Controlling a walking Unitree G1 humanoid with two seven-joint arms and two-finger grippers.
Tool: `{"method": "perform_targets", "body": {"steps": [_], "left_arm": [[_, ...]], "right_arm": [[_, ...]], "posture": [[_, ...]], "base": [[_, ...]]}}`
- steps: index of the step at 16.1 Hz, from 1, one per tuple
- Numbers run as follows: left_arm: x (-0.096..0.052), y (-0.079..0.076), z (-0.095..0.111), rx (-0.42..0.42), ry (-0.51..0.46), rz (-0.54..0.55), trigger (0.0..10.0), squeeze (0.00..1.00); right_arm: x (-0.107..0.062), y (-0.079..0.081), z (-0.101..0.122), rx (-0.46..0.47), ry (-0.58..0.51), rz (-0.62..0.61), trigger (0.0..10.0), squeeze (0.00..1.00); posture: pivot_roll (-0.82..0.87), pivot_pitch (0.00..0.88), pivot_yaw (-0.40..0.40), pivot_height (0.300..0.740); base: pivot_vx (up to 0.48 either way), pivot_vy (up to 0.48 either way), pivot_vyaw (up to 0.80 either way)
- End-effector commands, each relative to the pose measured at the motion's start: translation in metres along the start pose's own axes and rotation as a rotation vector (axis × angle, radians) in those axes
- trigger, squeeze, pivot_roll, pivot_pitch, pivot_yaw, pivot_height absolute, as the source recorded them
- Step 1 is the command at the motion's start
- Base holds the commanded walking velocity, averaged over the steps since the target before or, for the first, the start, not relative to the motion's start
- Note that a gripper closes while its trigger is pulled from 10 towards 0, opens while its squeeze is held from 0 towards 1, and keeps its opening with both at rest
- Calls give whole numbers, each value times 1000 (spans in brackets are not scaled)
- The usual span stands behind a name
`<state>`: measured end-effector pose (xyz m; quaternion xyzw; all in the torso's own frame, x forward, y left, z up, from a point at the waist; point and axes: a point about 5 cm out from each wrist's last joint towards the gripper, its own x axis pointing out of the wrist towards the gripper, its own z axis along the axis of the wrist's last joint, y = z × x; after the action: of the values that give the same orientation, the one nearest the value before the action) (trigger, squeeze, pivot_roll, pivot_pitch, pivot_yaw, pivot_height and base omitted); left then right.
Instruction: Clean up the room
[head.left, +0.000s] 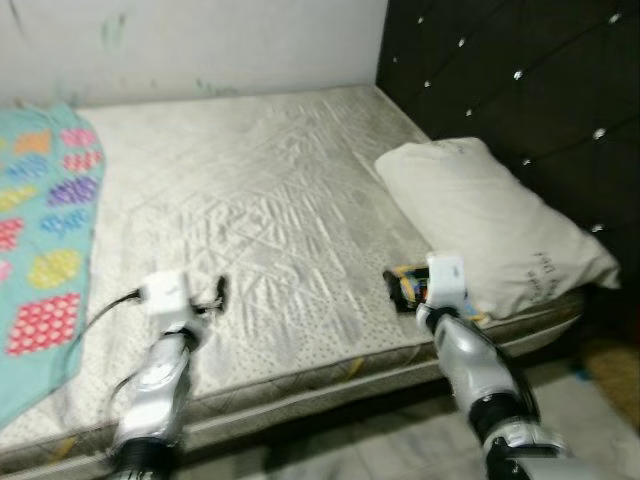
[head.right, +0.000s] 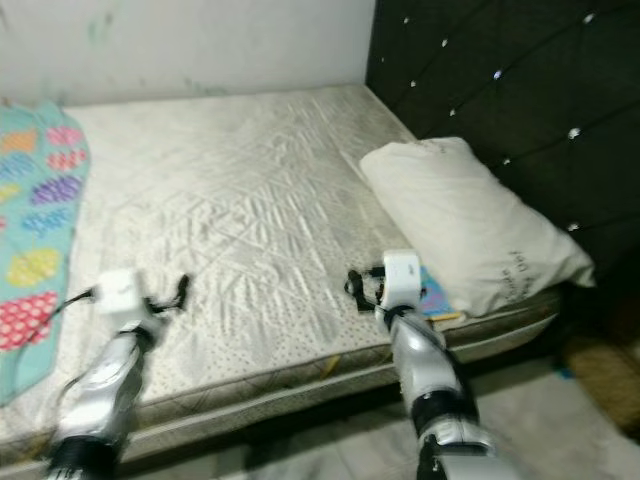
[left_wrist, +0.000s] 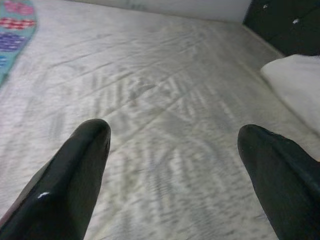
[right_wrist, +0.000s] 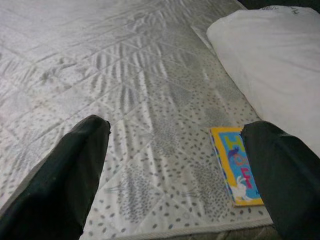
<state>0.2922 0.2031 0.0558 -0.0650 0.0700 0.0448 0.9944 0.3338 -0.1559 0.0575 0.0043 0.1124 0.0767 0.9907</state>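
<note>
Right wrist view: the right tool (right_wrist: 175, 165) is held wide open just above the grey quilted mattress (right_wrist: 140, 75), with a thin yellow-bordered picture book (right_wrist: 234, 167) lying by its one finger, near the bed's edge and beside the white pillow (right_wrist: 270, 55). The left tool (left_wrist: 172, 165) is likewise spread wide over bare mattress, and a turquoise patterned blanket (head.left: 40, 230) is seen on the bed's far left side.

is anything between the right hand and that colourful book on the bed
Nothing visible. The right hand hovers open above the pale quilted mattress, with the thin yellow-and-blue picture book lying flat near one finger, beside the white pillow.
</note>
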Motion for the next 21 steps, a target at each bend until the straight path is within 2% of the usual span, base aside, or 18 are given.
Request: {"method": "perform_targets", "body": {"steps": [1,2,3,4,5,6,8,9,10,13,17,21], "left_arm": [[-12,0,22,51,-95,-22,10000,0],[-25,3,22,86,-107,-20,10000,0],[-37,4,20,74,-97,-8,10000,0],[-51,1,14,85,-73,-42,10000,0],[-61,-1,6,97,-39,-78,10000,0],[-64,-2,2,75,-12,-86,10000,0],[-65,-7,4,76,12,-128,10000,0],[-66,-14,7,105,14,-193,10000,0],[-66,-17,8,108,20,-213,10000,0],[-66,-37,15,102,12,-293,10000,0],[-68,-36,13,53,32,-267,10000,0],[-69,-37,14,51,41,-275,10000,0]], "right_arm": [[-6,-7,12,16,-52,15,10000,0],[-10,-9,11,18,-61,17,10000,0],[-16,-10,10,-1,-73,19,10000,0],[-21,-12,7,-9,-75,6,10000,0],[-23,-12,2,-15,-62,4,10000,0],[-24,-9,2,-21,-54,19,10000,0],[-25,-3,6,-46,-65,61,10000,0],[-26,-1,9,-73,-74,67,10000,0],[-28,0,9,-77,-73,66,10000,0],[-33,-3,7,-36,-57,38,10000,0],[-35,-3,6,-37,-46,44,10000,0],[-35,-2,8,-35,-37,50,10000,0]], "posture": [[-13,0,-26,740],[-7,0,-26,740],[-8,0,-27,740],[-6,0,-33,740],[1,0,-40,740],[1,0,-42,740],[-2,0,-43,740],[-7,0,-43,740],[-9,0,-41,740],[-28,0,-23,740],[-29,1,-33,740],[-30,8,-38,740]], "base": [[0,0,0],[0,0,0],[0,0,0],[0,0,0],[0,0,0],[0,0,0],[0,0,0],[0,0,800],[0,0,800],[0,0,442],[150,0,0],[318,0,0]]}}
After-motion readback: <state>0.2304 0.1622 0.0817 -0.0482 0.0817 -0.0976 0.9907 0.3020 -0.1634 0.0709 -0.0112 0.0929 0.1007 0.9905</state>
